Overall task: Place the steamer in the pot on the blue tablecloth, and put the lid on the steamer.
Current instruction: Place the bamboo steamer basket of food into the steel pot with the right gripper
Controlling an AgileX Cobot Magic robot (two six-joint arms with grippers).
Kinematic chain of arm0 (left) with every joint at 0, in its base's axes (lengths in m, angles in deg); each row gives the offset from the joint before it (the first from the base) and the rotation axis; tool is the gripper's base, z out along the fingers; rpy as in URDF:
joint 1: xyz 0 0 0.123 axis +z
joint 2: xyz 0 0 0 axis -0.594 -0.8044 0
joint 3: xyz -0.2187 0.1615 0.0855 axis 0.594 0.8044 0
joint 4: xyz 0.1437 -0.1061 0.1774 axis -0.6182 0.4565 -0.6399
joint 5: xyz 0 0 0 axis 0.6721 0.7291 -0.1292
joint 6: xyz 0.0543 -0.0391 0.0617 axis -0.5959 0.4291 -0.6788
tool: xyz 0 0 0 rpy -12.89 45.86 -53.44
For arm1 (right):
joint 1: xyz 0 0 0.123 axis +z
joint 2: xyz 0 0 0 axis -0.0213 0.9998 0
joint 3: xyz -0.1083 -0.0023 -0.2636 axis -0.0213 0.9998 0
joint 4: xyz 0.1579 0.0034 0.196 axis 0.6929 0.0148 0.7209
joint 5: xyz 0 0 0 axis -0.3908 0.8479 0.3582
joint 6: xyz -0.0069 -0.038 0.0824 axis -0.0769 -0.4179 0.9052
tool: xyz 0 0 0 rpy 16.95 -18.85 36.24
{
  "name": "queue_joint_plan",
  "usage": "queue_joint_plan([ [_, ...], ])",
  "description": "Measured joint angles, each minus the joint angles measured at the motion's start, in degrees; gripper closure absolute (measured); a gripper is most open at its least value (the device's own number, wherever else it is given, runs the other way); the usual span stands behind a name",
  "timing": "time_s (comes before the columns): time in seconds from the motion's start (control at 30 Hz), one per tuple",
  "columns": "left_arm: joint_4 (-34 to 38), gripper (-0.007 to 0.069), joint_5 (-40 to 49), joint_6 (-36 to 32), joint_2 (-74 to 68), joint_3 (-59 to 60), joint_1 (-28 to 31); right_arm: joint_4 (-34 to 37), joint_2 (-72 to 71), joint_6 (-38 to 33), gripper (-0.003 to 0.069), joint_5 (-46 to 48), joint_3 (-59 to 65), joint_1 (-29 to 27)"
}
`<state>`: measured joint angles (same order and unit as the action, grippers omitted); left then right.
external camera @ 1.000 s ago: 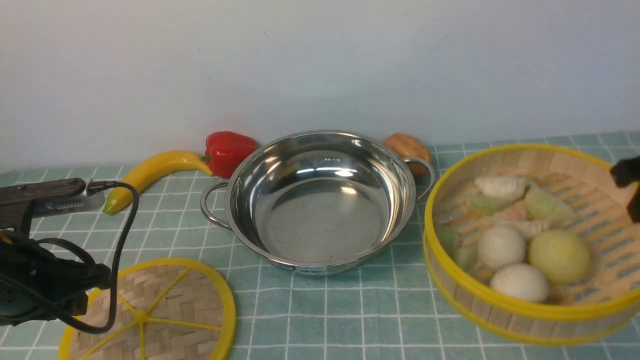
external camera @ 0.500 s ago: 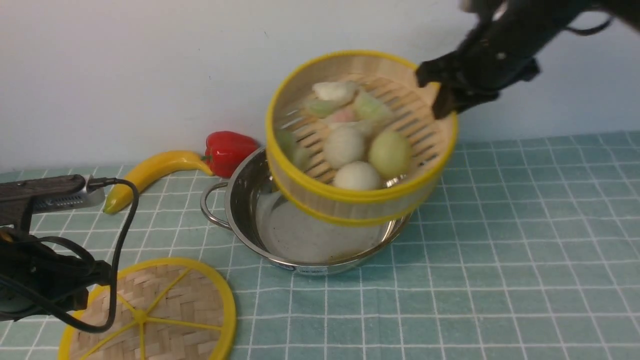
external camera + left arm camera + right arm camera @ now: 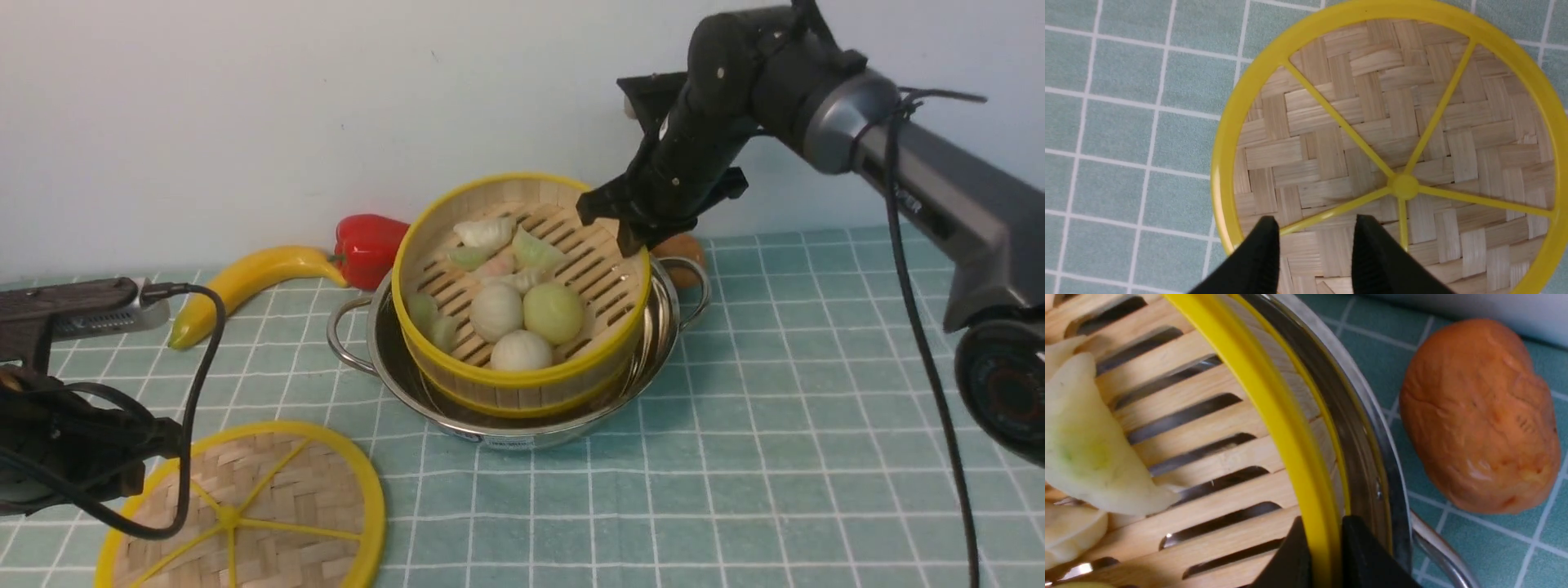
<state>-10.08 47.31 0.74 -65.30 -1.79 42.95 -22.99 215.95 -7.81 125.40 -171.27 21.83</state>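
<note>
Pot (image 3: 563, 429) stands mid-cloth toward the back edge of the blue tablecloth (image 3: 775, 449). Steamer (image 3: 514, 394) sits inside the pot with buns and dumplings on its slats. Its yellow rim stands well above the steel rim. Cannot tell whether its base is flat on the pot floor.

Right gripper (image 3: 625, 242) pinches the steamer's wall at the far right side, one finger inside and one outside, between basket and pot wall. The outer finger has little room there.

Left gripper (image 3: 1315, 222) hovers over the lid (image 3: 245, 506), jaws spread, nothing between them. Lid lies flat near the front left corner of the cloth.

Step in hand, as I judge it: setting down and letting go of the steamer.
- Confirm the basket is level and bearing its own weight before releasing.
- Part the jaws only a little, as the outer finger may knock the pot wall.
- Withdraw straight up, to avoid dragging the rim or tipping the buns.
- Mind the pot's right handle and the orange-brown toy food (image 3: 1478, 416) just behind it.

Banana (image 3: 245, 286) and red pepper (image 3: 371, 245) lie at the back left, out of the way.
</note>
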Motion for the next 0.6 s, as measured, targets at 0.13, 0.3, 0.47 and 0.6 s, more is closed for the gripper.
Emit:
queue_joint_plan([
  [0.13, 0.00, 0.0382, -0.96, 0.00, 0.00, 0.00, 0.00, -0.23, 2.01, 0.11, 0.0574, 0.06, -0.01, 0.00],
  [0.3, 0.00, 0.0382, -2.30, 0.00, 0.00, 0.00, 0.00, -0.06, 2.78, 0.05, 0.0574, 0.08, -0.06, 0.00],
  [0.47, 0.00, 0.0382, -3.09, 0.00, 0.00, 0.00, 0.00, 0.43, 2.78, 0.01, 0.0570, 0.08, -0.12, 0.00],
  [0.6, 0.40, 0.0382, -3.86, 0.00, 0.00, 0.00, 0.00, 1.95, 2.78, 0.27, 0.0496, -0.15, -0.23, 0.00],
])
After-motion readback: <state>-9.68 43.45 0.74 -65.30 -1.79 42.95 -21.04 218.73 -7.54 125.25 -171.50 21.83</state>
